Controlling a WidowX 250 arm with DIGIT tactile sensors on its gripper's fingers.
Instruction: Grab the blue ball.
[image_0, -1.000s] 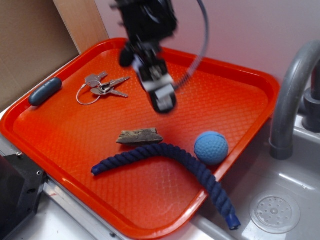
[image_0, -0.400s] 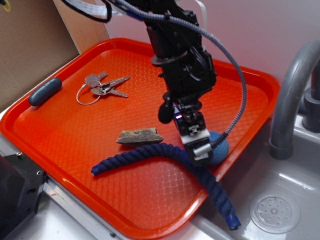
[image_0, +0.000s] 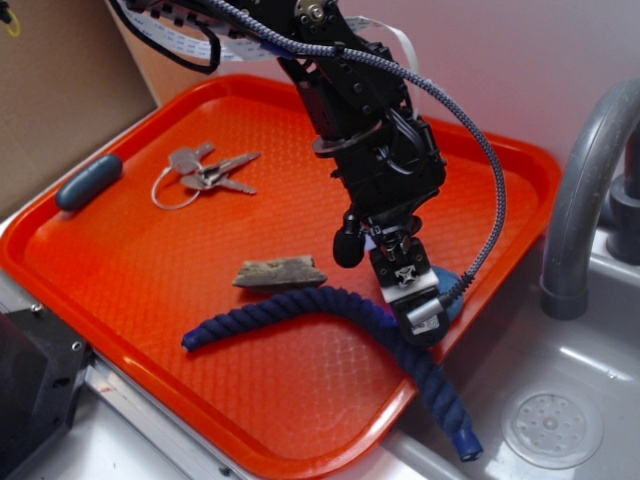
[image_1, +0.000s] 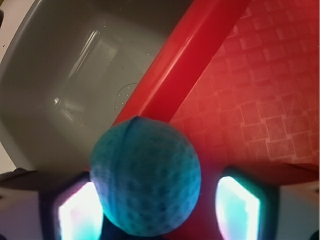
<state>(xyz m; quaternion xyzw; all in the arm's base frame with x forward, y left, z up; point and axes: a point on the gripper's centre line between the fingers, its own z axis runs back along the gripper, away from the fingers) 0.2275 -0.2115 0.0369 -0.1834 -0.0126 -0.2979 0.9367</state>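
The blue ball (image_1: 145, 177), light blue and dimpled, lies by the right rim of the orange tray (image_0: 120, 270). In the exterior view only a sliver of the ball (image_0: 449, 292) shows behind the black arm. My gripper (image_0: 420, 305) is lowered over it and open. In the wrist view the gripper (image_1: 157, 210) has the ball between its lit pads. The left pad (image_1: 80, 212) sits close against the ball; a gap of red tray separates it from the right pad (image_1: 237, 207).
A dark navy rope (image_0: 330, 310) curves across the tray just under the gripper and over the front rim. A wood scrap (image_0: 280, 272), keys (image_0: 205, 172) and a blue-grey capsule (image_0: 90, 182) lie further left. The grey sink (image_0: 560, 380) and faucet (image_0: 580, 200) stand right of the tray.
The gripper has moved from above the tray's middle down and to the right, onto the ball, and in the last stretch dropped lower so that it hides most of the ball.
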